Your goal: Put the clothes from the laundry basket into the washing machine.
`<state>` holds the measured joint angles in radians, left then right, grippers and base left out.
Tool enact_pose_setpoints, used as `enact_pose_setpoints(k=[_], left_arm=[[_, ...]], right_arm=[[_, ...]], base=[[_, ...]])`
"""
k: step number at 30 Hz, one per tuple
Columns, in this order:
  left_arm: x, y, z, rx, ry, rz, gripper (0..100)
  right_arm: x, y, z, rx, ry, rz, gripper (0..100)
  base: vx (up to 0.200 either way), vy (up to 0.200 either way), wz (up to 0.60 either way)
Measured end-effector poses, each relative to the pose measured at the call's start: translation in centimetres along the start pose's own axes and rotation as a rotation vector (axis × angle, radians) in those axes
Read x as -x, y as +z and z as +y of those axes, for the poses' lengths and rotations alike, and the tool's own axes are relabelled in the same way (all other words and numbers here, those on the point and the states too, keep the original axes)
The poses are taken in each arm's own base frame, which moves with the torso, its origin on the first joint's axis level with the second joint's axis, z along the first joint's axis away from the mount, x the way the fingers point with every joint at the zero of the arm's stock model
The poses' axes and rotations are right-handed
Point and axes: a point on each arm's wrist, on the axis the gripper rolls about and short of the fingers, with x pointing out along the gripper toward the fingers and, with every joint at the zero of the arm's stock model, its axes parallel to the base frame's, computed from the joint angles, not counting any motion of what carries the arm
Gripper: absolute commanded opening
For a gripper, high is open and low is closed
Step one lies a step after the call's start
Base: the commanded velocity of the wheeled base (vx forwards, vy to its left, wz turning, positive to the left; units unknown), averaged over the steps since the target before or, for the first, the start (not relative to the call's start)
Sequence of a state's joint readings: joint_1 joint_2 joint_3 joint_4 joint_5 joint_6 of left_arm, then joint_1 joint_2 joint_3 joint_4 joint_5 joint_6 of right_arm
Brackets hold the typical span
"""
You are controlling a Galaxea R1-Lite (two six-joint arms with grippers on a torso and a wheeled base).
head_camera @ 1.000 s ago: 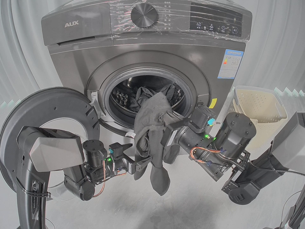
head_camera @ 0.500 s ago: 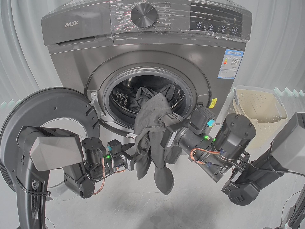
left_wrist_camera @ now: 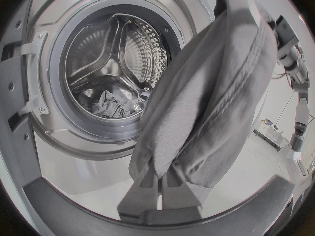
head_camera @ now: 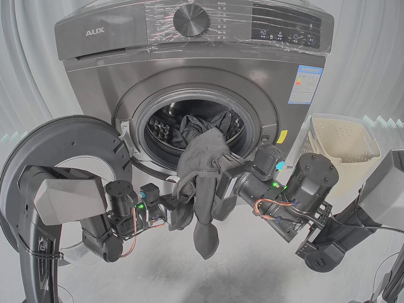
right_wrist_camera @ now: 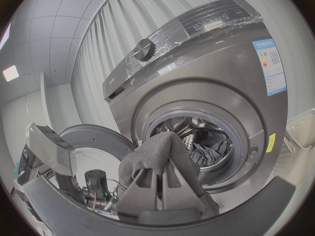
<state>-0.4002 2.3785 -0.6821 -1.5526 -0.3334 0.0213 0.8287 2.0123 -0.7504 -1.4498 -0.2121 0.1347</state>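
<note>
Head view: dark grey garment (head_camera: 201,160) held up before the open mouth of the washing machine (head_camera: 105,81), its tail hanging toward the floor; laundry basket (head_camera: 349,142) to the machine's right. Left gripper (left_wrist_camera: 159,184) is pinched on the garment's lower fold. Right gripper (right_wrist_camera: 160,181) is apparently clamped on the upper bunch, its tips buried in cloth; more clothes (left_wrist_camera: 110,104) lie in the drum.

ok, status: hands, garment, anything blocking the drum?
Left hand shut low on gray garment, right hand shut near its top. Garment hangs before drum mouth, not yet in. Door open, nothing blocking.
</note>
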Motion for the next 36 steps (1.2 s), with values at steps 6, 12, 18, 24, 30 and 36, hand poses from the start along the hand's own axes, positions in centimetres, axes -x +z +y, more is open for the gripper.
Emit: enact_pose_setpoints(k=[6, 12, 18, 24, 30, 36], left_arm=[[1.8, 2.1, 0.6, -0.003, 0.026, -0.031, 0], [4.3, 5.4, 1.0, 0.002, 0.051, -0.102, 0], [6.0, 8.3, 1.0, 0.006, 0.061, -0.183, 0], [6.7, 9.5, 0.8, -0.003, 0.063, -0.216, 0], [7.0, 9.7, 0.6, -0.005, 0.061, -0.218, 0], [7.0, 8.2, 0.3, 0.004, 0.054, -0.163, 0]], right_arm=[[1.5, -1.6, -1.8, 0.025, -0.031, 0.092, 0], [4.2, -4.1, -4.1, 0.058, -0.052, 0.246, 0], [6.1, -6.0, -6.4, 0.072, -0.093, 0.362, 0], [6.6, -7.0, -8.3, 0.073, -0.151, 0.410, 0], [5.7, -6.7, -8.4, 0.060, -0.147, 0.342, 0], [4.7, -6.1, -7.9, 0.052, -0.123, 0.288, 0]], base=[[0.000, 0.000, 0.00], [0.000, 0.000, 0.00], [0.000, 0.000, 0.00], [0.000, 0.000, 0.00], [0.000, 0.000, 0.00], [0.000, 0.000, 0.00]])
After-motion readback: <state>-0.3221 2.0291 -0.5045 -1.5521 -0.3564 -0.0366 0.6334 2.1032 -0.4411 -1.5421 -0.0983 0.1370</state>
